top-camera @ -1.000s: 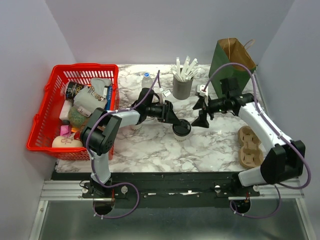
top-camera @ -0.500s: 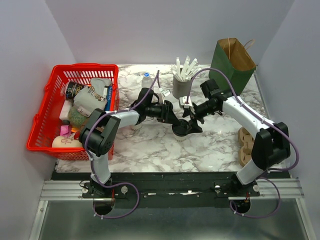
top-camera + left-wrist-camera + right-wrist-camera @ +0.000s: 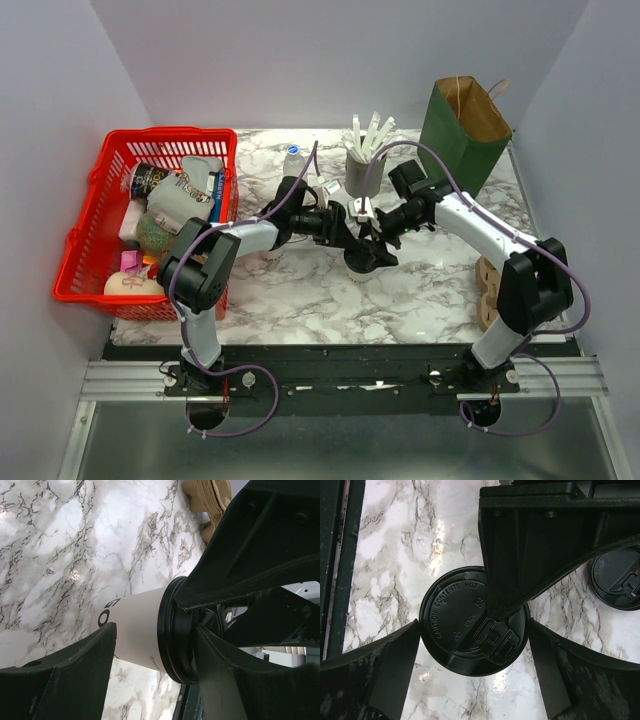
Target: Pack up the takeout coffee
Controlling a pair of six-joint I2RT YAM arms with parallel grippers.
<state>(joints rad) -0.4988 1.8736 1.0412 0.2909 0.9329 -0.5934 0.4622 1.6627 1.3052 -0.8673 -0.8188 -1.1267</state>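
Observation:
The takeout coffee, a cream-white cup with a black lid, is at the middle of the marble table. My left gripper reaches in from the left and is shut on it. In the left wrist view one finger lies over the lid and the other sits at the cup's base. My right gripper comes from the right and hangs over the cup, open. Its fingers flank the lid rim on both sides, close to it.
A red basket full of items fills the left side. A grey cup of white sticks and a green paper bag stand at the back. A brown cup carrier lies at the right edge. Another black lid shows nearby.
My right arm swung left from beside the green bag to above the cup, and its jaws now straddle the lid. The left arm and cup stayed put.

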